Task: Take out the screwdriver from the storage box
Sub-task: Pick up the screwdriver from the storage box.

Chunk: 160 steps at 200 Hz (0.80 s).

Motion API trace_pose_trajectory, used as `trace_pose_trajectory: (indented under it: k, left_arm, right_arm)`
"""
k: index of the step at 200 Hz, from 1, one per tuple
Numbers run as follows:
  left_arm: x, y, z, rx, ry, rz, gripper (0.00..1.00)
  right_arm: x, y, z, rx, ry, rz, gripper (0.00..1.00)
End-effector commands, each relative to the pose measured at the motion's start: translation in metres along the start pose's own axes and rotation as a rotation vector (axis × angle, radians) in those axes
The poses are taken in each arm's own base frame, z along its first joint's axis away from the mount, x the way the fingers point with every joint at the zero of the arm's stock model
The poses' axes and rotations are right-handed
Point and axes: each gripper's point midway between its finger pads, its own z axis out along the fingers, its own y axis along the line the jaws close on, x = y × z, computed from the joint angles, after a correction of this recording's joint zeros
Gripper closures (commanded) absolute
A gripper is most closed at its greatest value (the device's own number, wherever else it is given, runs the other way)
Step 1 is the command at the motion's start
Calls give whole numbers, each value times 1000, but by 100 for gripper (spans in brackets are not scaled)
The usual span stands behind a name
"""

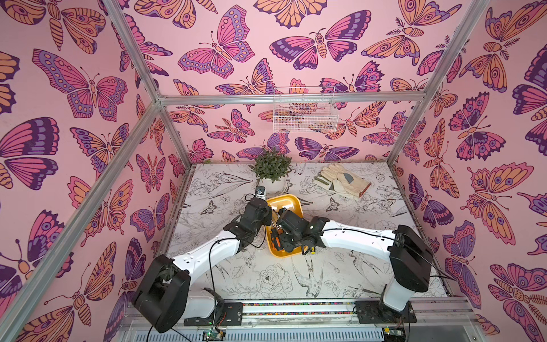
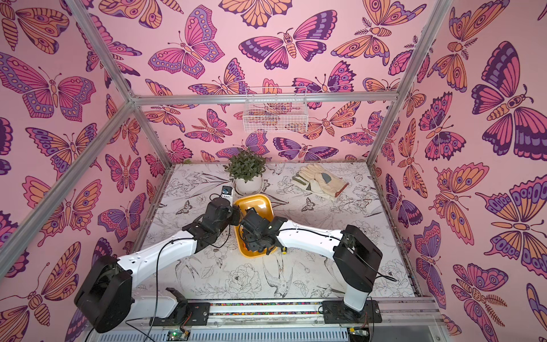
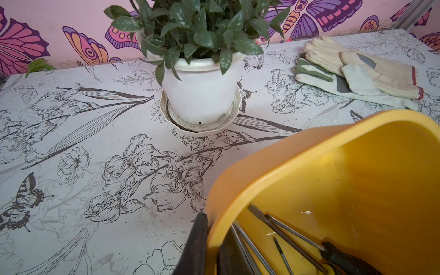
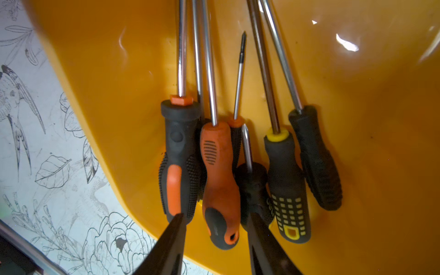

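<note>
Left claw (image 3: 213,238) clenched on the rim of the storage box (image 3: 357,178) at the centre of the bench (image 1: 355,237), the right claw (image 4: 215,214), jaws apart, straddles an orange screwdriver (image 4: 219,181) at the box's 6 o'clock end; tight-packed neighbouring handles (image 4: 178,152) could foul the pinch.

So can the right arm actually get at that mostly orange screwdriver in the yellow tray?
Probably yes. The right gripper is open with its fingers either side of the orange screwdriver in the storage box, nothing above it. The neighbouring handles press close, so a finger may catch them.
</note>
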Motion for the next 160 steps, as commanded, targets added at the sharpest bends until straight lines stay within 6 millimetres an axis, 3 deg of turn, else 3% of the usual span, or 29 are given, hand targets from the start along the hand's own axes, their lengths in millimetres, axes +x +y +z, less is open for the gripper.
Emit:
trace_pose_trajectory:
  k: [1, 69, 160]
  left_arm:
    - [15, 4, -1, -5, 39, 14, 100]
    - [19, 3, 0, 3, 48, 2, 100]
    - [21, 1, 1, 14, 54, -9, 100]
  right_arm:
    - [-14, 1, 1, -16, -20, 32, 54]
    - [-21, -4, 15, -16, -11, 46, 63]
    - [-19, -2, 35, -13, 25, 36, 63]
